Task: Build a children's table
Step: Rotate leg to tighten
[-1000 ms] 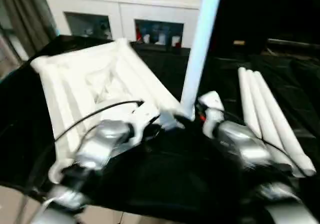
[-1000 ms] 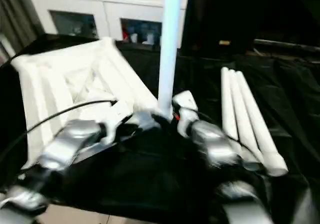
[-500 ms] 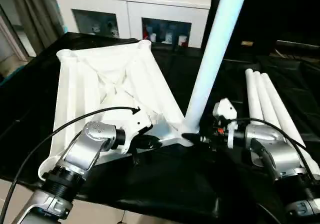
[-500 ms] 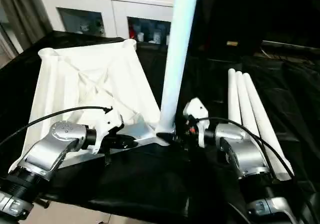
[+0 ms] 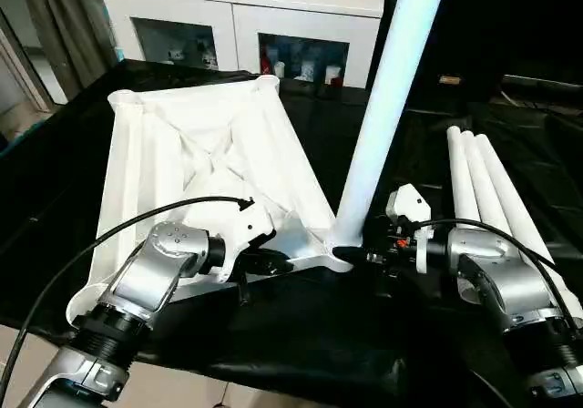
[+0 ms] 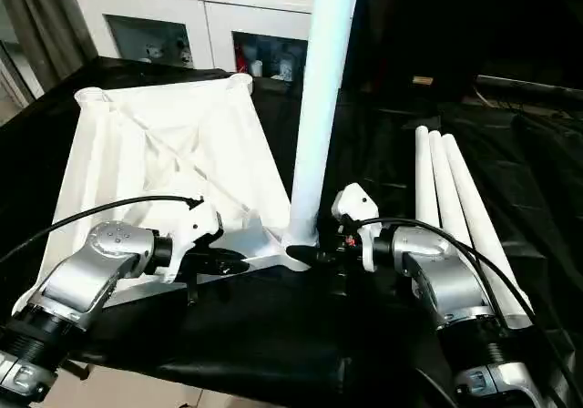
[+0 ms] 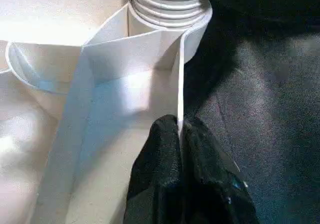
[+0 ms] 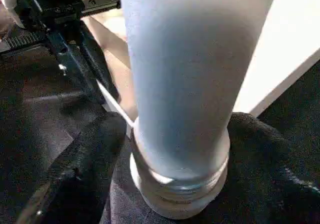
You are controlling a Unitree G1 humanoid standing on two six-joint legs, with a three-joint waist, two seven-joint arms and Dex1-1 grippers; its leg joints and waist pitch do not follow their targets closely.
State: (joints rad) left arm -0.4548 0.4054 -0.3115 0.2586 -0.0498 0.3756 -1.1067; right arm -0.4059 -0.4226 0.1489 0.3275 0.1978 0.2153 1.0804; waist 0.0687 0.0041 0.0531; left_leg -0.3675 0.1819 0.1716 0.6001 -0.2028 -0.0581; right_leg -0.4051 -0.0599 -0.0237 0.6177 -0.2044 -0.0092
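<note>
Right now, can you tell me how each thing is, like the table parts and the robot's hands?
tabletop: lying upside down, ribbed underside up, on the black work table.
standing leg: upright in the tabletop's near corner socket.
three spare legs: lying side by side, not fitted.
left gripper: shut on the tabletop's thin edge.
right gripper: fingers either side of the standing leg's base.
cabinet: doors closed.

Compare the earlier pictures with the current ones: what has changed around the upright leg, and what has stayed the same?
The tabletop has turned clockwise, and the upright leg has moved with it. The right gripper still brackets the base of the upright leg at the tabletop corner; the leg still stands upright. The left gripper stays pinched on the tabletop's thin rim. The three spare legs lie unmoved on the black cloth. The camera itself shifted.
</note>
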